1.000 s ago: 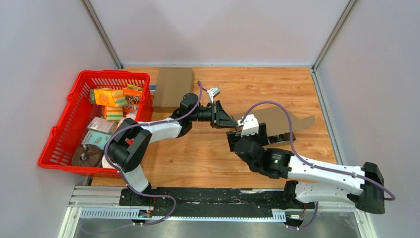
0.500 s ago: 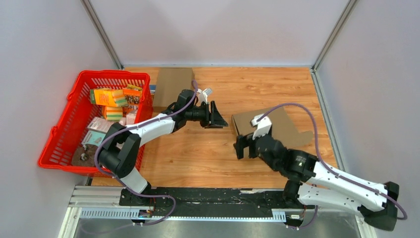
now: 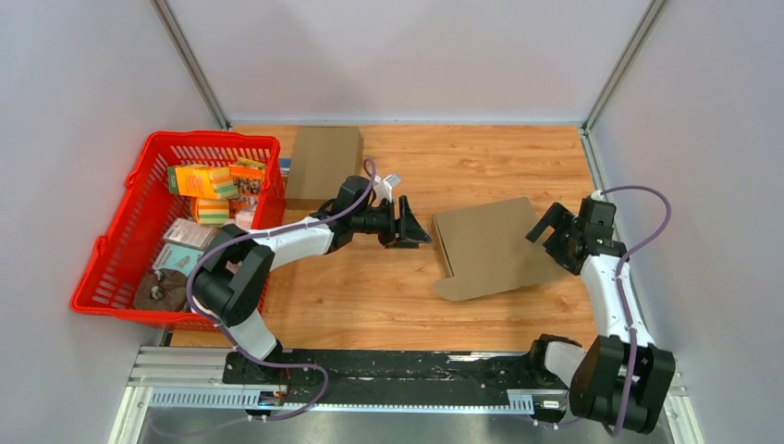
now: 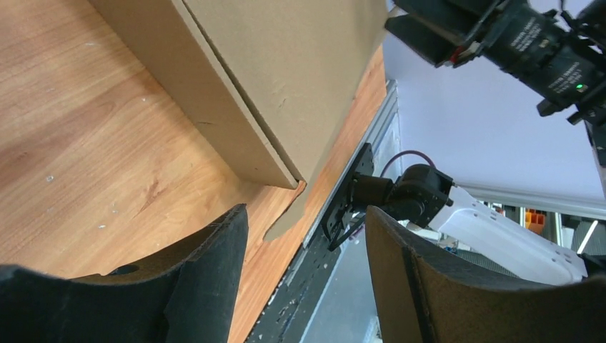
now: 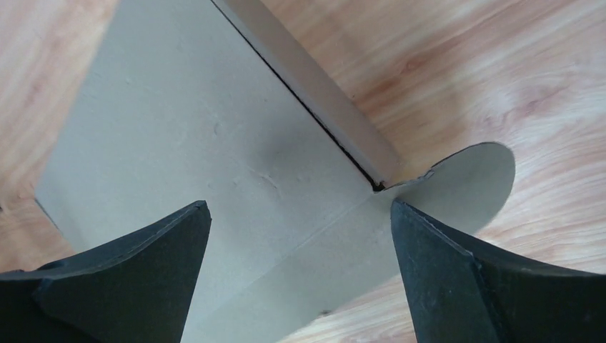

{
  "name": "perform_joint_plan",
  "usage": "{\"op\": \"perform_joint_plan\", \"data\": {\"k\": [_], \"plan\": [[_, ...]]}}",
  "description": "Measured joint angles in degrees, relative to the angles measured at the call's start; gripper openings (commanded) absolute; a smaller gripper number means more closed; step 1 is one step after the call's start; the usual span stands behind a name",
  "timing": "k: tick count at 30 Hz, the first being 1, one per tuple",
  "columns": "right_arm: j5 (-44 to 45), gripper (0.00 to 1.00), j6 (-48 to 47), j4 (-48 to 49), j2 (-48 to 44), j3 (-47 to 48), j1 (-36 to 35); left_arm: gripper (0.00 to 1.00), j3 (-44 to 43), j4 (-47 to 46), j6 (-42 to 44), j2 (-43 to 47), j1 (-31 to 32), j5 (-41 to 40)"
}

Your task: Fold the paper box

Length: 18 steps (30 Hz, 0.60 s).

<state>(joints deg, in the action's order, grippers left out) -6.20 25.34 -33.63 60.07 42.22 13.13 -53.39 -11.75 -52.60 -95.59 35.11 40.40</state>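
Soft, even light is falling from overhead onto the table (image 3: 370, 296); the arms (image 3: 296, 242) are casting only faint, blurred shadows on the wood; colours are reading clear and bright. In both wrist views the black fingers (image 4: 204, 279) are looming dark and slightly soft in the near foreground; the cardboard box (image 5: 214, 143) is showing sharp creases; the wall (image 4: 464, 121) beyond is washing out pale.

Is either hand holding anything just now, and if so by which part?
Nothing is held: the left hand and right hand both stand open near the paper box.

One paper box (image 3: 485, 248), one brown carton (image 3: 322, 165) and one red basket (image 3: 213, 136)
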Motion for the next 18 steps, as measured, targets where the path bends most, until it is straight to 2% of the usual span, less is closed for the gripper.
{"op": "perform_joint_plan", "data": {"k": [7,11,18], "plan": [[-3.6,0.99,0.0,5.9,5.5,-3.0,0.3,0.7,3.3,-4.9,-2.5,-1.3,0.0,-0.2],[-8.8,0.98,3.8,11.5,6.7,-8.6,-0.6,0.7,4.9,-5.6,-2.6,-1.4,-1.1,-0.7],[-17.5,1.0,13.4,17.2,7.1,-12.2,-10.6,0.68,6.5,-4.2,-0.8,-1.4,-8.4,-0.1]]}}
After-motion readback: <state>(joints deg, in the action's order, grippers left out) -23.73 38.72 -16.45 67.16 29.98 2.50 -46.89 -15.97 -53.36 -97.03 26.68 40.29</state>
